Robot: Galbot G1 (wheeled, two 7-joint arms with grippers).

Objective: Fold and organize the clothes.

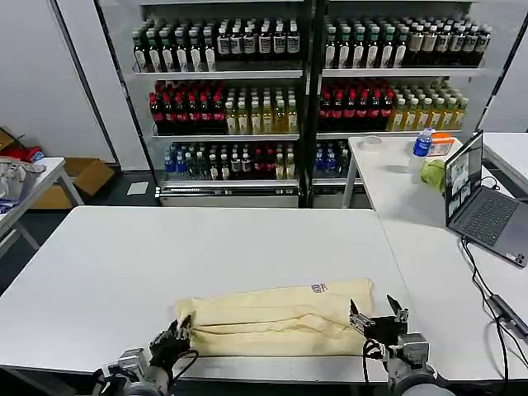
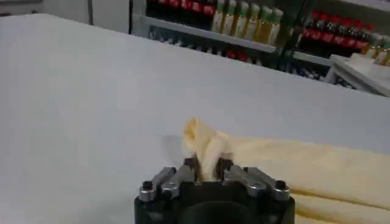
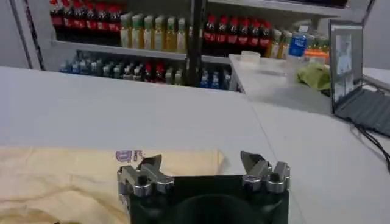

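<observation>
I see the pale cream short-sleeved T-shirt of thin soft fabric (image 1: pixel 276 320) lying as a long folded band across the near part of the white counter (image 1: pixel 206 247), its long edge parallel to the near counter edge. A small dark printed mark (image 1: pixel 318 288) sits on its far edge toward my right.

The left pincer (image 1: pixel 176 333) sits at the left end of the band. In the left wrist view its fingers are closed on a bunched corner of the T-shirt (image 2: pixel 204 146), which stands up in a small peak above the jaws. The right pincer (image 1: pixel 378 316) sits at the right end of the band with its fingers (image 3: pixel 251 160) apart and nothing between them; the cloth lies under and behind it.

Risks I judge from this position:

1. Uneven hold. Only the left end is clamped. If I lift or pull now, the band is likely to skew and the fold to open.
2. Partial layer pick. The fabric is thin and stacked. The right pincer may close on the top layer alone, so that the lower layers drag.
3. Slip at the left. The clamped corner is a small bunch and may pull free under tension.
4. Edge loss. The band lies close to the near counter edge, so a pull toward me may drop it off.
</observation>
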